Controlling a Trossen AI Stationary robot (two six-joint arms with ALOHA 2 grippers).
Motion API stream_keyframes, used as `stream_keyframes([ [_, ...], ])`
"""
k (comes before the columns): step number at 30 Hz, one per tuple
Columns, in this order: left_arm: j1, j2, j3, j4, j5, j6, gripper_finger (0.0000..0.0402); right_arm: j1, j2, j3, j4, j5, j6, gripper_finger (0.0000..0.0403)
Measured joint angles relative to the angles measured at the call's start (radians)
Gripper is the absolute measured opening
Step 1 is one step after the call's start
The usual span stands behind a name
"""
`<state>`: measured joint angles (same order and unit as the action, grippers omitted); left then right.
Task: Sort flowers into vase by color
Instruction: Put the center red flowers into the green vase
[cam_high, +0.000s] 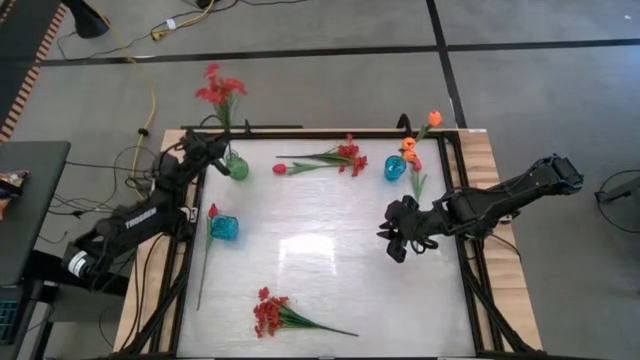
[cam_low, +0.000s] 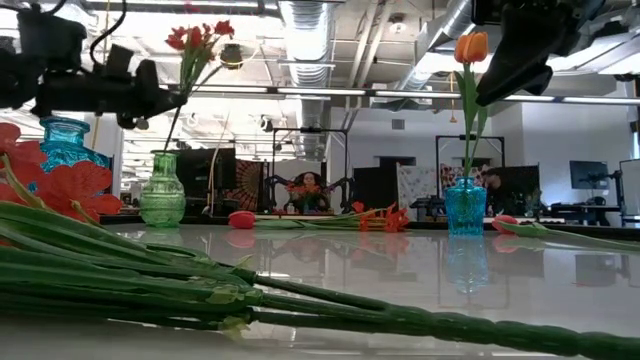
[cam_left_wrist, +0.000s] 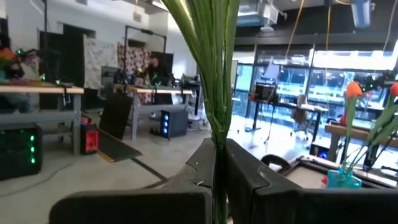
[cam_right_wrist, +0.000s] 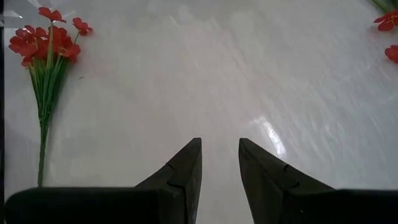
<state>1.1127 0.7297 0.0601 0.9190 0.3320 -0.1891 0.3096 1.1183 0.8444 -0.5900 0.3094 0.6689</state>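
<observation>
A bushy red spray stands tilted in the green vase at the table's far left, and my left gripper is shut on its stems. In the low view the spray rises from the green vase. My right gripper hovers open over the table's right half, touching nothing. Orange tulips stand in a blue vase. A red-pink tulip leans on a second blue vase. Another red spray lies near the near edge. My left gripper pinches the red spray's bundle of green stems between its two fingers. The fingers come level from the table's left and lie across the stems. The stems stand nearly upright, with their lower end down in the green vase's mouth.
A red-pink tulip and a red spray lie on the table's far middle. The near spray's stems fill the low view's foreground. My right wrist view shows that spray on bare white tabletop. Cables run beyond the far left corner.
</observation>
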Motion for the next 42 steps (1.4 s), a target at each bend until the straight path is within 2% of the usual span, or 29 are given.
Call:
stream_keyframes([
  [9, 0.002, 0.002, -0.011, 0.013, 0.014, 0.038, 0.0002, -0.005, 0.0, 0.0, 0.0, -0.025, 0.0, 0.0132],
  [16, 0.002, 0.004, -0.011, -0.082, 0.052, 0.098, 0.0002, -0.005, 0.0, 0.0, 0.0, -0.025, 0.003, 0.0132],
  [21, 0.001, 0.003, -0.011, -0.059, 0.063, 0.082, 0.0008, -0.005, 0.0, 0.0, 0.0, -0.024, 0.003, 0.0132],
  [42, 0.002, 0.003, -0.011, -0.056, 0.061, 0.045, 0.0133, -0.005, 0.0, 0.0, 0.0, -0.023, 0.0, 0.0132],
])
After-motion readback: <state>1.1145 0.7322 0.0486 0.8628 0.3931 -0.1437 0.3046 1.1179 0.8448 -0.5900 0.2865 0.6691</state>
